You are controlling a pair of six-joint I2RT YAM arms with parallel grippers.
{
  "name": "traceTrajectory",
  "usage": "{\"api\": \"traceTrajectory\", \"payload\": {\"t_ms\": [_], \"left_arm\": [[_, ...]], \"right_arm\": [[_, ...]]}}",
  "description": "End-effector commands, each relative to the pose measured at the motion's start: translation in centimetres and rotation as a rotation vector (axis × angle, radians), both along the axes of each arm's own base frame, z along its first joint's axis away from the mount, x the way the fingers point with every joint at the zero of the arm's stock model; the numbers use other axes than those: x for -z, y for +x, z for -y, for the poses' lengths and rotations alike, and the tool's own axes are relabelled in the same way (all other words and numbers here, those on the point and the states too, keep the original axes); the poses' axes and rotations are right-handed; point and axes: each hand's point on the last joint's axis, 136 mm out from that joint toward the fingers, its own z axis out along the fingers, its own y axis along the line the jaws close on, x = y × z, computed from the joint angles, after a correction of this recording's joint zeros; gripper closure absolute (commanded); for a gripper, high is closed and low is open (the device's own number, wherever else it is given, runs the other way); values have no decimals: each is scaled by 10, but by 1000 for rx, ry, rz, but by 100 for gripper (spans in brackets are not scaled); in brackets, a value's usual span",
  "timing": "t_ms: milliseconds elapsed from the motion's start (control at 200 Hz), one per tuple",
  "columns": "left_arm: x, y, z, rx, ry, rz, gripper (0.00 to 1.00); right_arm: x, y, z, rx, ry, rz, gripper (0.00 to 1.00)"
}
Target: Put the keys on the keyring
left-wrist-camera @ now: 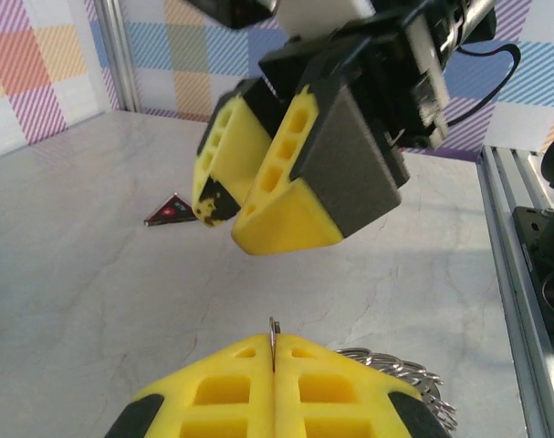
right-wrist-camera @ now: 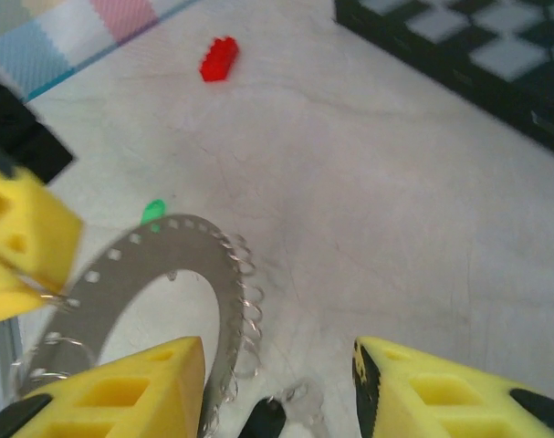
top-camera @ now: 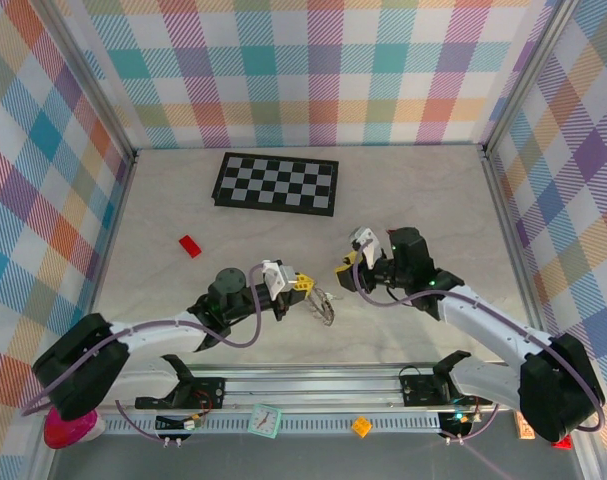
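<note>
on the near bench (top-camera: 383, 335), left tool (left-wrist-camera: 272, 342) pinches the keyring (right-wrist-camera: 167, 265); right tool (right-wrist-camera: 278, 347) hangs released beside it; green key (right-wrist-camera: 152, 212) seemingly unthreaded; threading remains

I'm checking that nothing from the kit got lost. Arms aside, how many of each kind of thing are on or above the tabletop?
Checkerboard: 1
Red brick: 1
Red triangle: 1
Keyring: 1
Green-headed key: 1 (any other keys are too unclear to count)
Total: 5
</note>
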Motion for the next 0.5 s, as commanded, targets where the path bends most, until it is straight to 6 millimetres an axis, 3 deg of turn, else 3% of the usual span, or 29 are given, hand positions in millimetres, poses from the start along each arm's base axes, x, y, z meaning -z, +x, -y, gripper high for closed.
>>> {"api": "traceTrajectory", "payload": {"t_ms": [0,185,360,495], "left_arm": [[-7,3,-9,-42,24,10,100],[-11,8,-23,-121,57,1,100],[-22,12,-39,-205,64,14,100],[-35,10,-49,-236,44,30,100]], "right_arm": [[6,7,15,183,-23,-203,54],[26,-6,14,224,-98,-383,58],[57,-22,-3,204,-284,-501,60],[75,-21,-16,284,-367,-574,59]]}}
